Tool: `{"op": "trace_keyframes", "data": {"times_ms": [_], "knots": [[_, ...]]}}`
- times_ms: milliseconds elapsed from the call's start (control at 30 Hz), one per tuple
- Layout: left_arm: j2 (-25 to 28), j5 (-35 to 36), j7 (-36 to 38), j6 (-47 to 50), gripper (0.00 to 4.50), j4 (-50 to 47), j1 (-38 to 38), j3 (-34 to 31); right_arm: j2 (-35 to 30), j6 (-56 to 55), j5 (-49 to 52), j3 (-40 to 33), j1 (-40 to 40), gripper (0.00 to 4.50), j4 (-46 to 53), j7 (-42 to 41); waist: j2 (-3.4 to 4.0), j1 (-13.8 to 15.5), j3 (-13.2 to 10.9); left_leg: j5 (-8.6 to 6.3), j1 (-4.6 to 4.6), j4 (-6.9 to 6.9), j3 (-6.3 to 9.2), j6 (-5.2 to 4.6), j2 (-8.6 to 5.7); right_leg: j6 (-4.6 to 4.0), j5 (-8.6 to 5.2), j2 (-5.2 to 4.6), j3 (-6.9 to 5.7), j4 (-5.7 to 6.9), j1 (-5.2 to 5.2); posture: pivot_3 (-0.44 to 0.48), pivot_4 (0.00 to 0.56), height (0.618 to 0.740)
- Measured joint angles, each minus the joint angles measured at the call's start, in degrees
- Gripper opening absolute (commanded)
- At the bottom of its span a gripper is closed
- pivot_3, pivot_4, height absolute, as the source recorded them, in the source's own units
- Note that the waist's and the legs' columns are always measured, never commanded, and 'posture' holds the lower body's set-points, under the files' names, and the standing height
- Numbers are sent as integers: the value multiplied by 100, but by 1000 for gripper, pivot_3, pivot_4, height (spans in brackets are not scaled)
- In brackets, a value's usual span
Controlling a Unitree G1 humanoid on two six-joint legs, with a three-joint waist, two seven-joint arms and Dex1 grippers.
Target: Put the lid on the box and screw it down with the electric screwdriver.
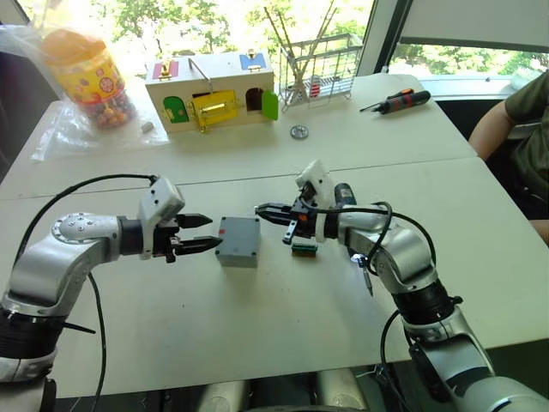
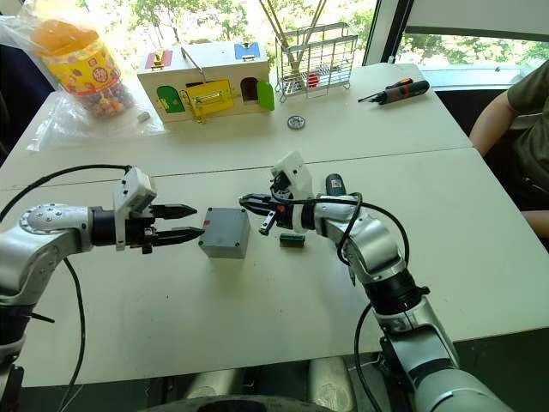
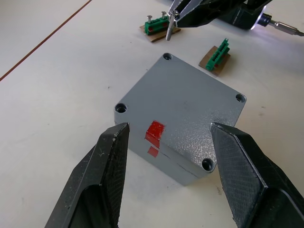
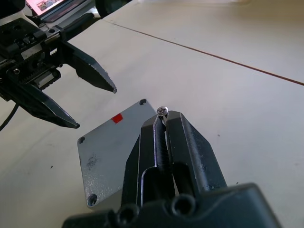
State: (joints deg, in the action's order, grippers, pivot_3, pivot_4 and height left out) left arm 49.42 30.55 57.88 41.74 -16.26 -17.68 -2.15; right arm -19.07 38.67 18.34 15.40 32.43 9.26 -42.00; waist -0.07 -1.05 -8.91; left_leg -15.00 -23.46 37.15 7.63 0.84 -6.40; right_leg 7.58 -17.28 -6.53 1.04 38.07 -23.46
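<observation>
Lid [image 3: 190, 111] sits on box [image 1: 238, 241], centre of table [image 1: 257, 326]. Left wrist view alone shows red squares on lid edge and box side, aligned, and four empty corner holes. Both wrist views show a screw [image 4: 163, 111] head-up in the right gripper [image 4: 164, 118], pinched tight, just off one lid corner. Left gripper [image 1: 199, 233] gapes, fingers apart, beside the box, not touching. Screwdriver [image 1: 345, 194] lies behind right arm. No legible writing.
</observation>
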Motion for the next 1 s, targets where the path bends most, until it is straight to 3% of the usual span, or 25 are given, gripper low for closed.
{"op": "trace_keyframes", "data": {"times_ms": [1000], "knots": [[-20, -127, -5, -100, 2760, 32, -7, 120, 85, -229, -133, 97, -117, 33, -182, 13, 0, -2, 0, 0, 0, 0, 0, 0, 0, 0, 0, 1, 0, 0, 0, 0, 150, 740]]}}
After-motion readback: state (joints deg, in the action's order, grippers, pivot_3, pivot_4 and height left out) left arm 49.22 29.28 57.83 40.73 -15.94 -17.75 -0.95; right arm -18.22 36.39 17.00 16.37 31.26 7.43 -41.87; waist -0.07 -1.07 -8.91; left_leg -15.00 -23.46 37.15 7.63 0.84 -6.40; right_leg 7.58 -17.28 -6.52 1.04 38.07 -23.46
